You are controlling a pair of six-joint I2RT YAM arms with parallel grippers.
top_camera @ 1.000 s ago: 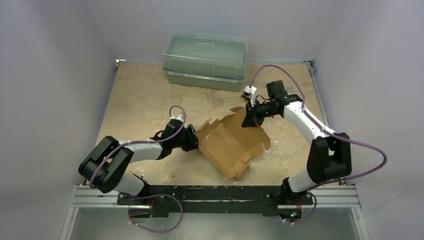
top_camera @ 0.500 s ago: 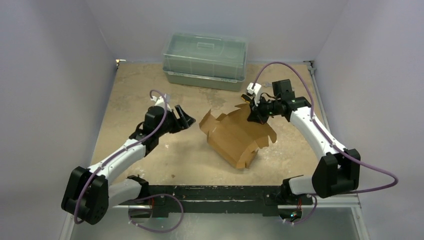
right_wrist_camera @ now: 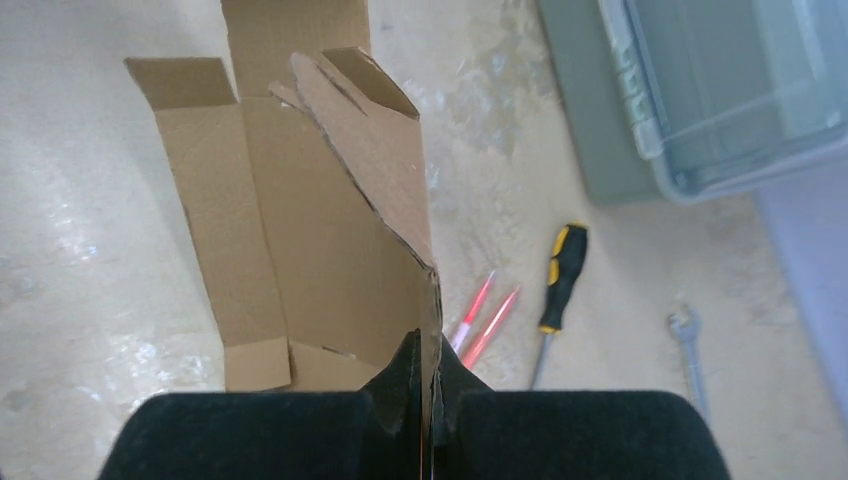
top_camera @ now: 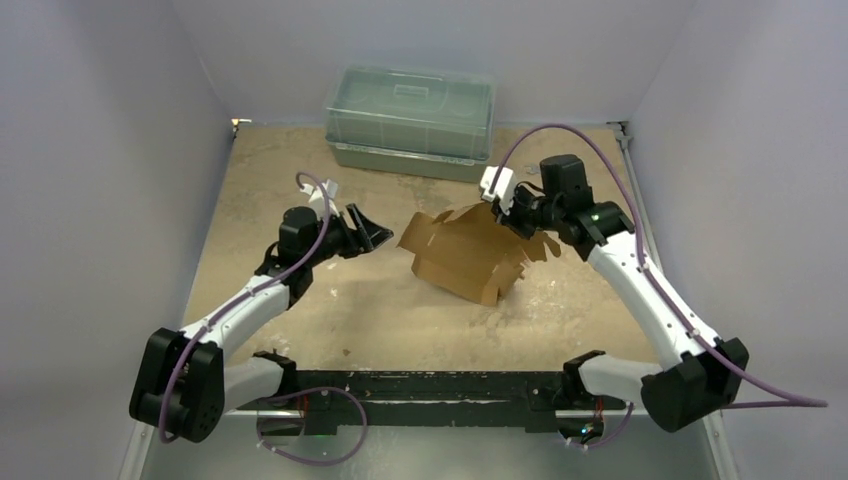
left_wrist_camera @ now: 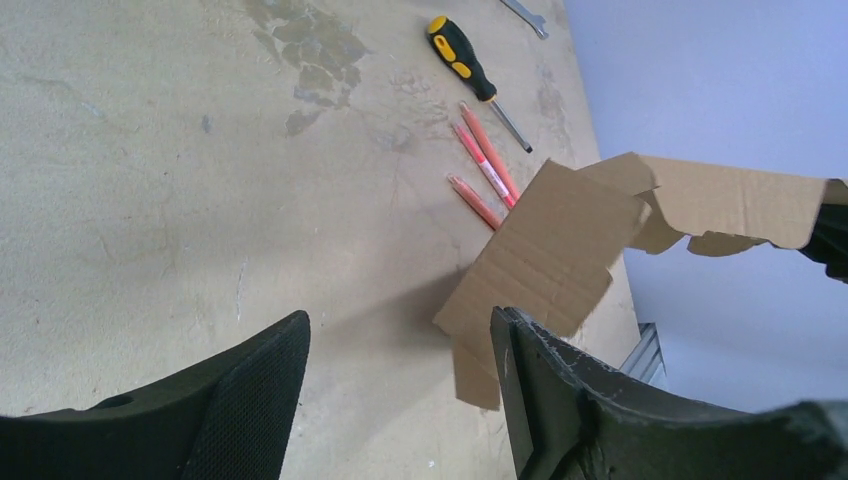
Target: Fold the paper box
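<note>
The paper box (top_camera: 465, 252) is a brown cardboard cut-out with scalloped flaps, partly lifted off the table at mid-table. My right gripper (top_camera: 512, 212) is shut on its far right edge and holds that side up; in the right wrist view the panel (right_wrist_camera: 330, 250) runs from between my fingertips (right_wrist_camera: 428, 372). My left gripper (top_camera: 368, 232) is open and empty, a short way left of the box, not touching it. In the left wrist view the box (left_wrist_camera: 560, 250) stands beyond the open fingers (left_wrist_camera: 400, 380).
A large translucent green-grey lidded plastic bin (top_camera: 410, 120) stands at the back. A yellow-and-black screwdriver (right_wrist_camera: 560, 275), red pens (right_wrist_camera: 485, 310) and a wrench (right_wrist_camera: 685, 340) lie on the table behind the box. Walls close in left, right and back.
My left gripper let go of the box's left edge, opened and rose toward the back. My right gripper lifted the box's right side and shifted it toward the back right.
</note>
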